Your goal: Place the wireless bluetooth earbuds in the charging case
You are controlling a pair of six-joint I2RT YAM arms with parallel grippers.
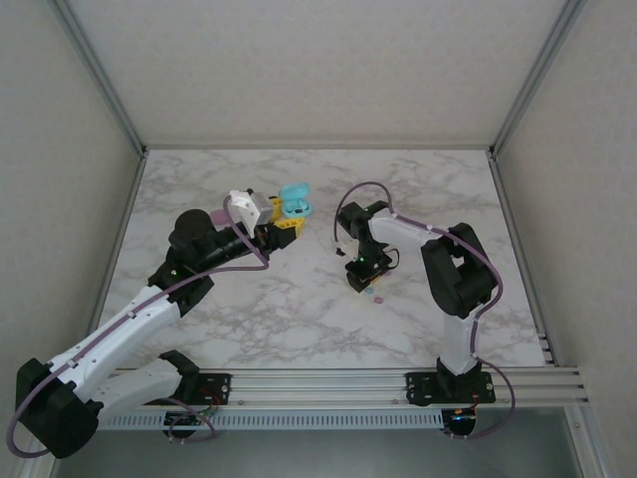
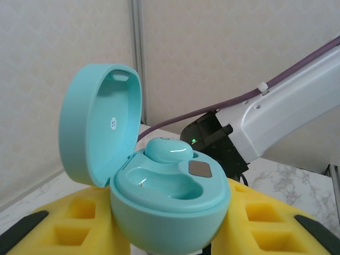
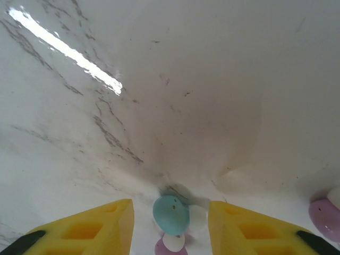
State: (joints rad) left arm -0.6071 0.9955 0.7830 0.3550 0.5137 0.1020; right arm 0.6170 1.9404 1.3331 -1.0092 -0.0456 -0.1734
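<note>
Gripping the teal charging case (image 2: pixel 175 204) by its lower shell, the left gripper (image 2: pixel 167 234) has its yellow fingers (image 2: pixel 69 218) pressed in on both sides. The case is held up above the marble table (image 1: pixel 299 319), left of centre toward the far side in the top view. The lid (image 2: pixel 98 125) stands open, hinged up on the left. One teal earbud (image 2: pixel 169 150) sits in the far well; the near well (image 2: pixel 159 183) is unfilled. The right gripper (image 3: pixel 170 206) points down at the table right of centre, jaws partly apart, holding nothing. A second teal earbud (image 3: pixel 171 214) lies on the marble between those two fingers, with a gap either side, touching neither. A pink-and-white earbud (image 3: pixel 171 245) lies just beside it on the near side; contact cannot be told. Another pink earbud (image 3: pixel 325 219) lies at the right edge of the wrist view, outside the jaws.
</note>
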